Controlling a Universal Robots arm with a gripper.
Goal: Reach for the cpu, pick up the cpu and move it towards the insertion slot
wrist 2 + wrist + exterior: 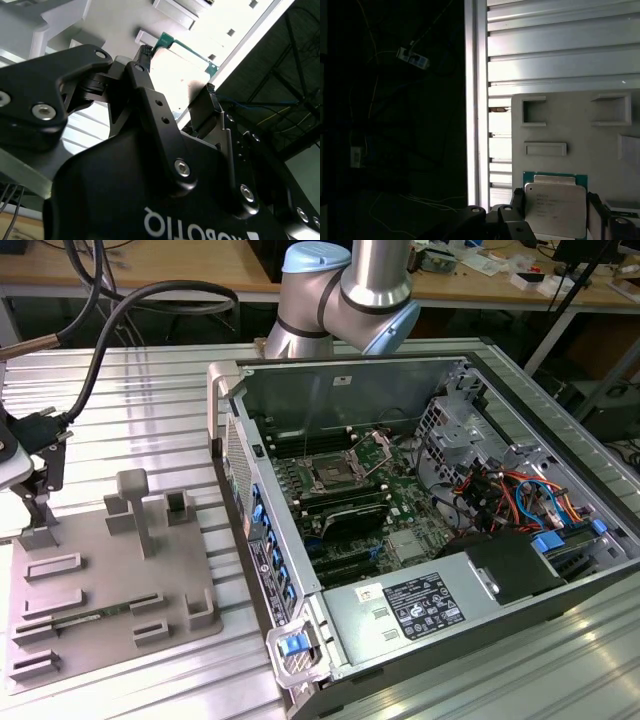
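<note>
The cpu (555, 207), a flat square chip with a pale metal top and a green rim, sits between the two black fingers (518, 201) of my gripper (555, 200), which is shut on its opposite edges. The second wrist view shows the same grasp: the cpu (182, 70) is pinched by my gripper (177, 80) over the grey fixture. In the exterior view my gripper (38, 490) hangs at the far left above the fixture plate (110, 580). The insertion slot (330, 477), a shiny metal frame on the green board, lies inside the open computer case, well to the exterior view's right of my gripper.
The grey fixture plate carries upright posts (132, 502) and several rectangular recesses (534, 111). The computer case's raised side wall (235, 470) stands between the fixture and the board. A thick black cable (100, 350) arcs over the ribbed aluminium table. Beyond the table edge (475, 100) is dark floor.
</note>
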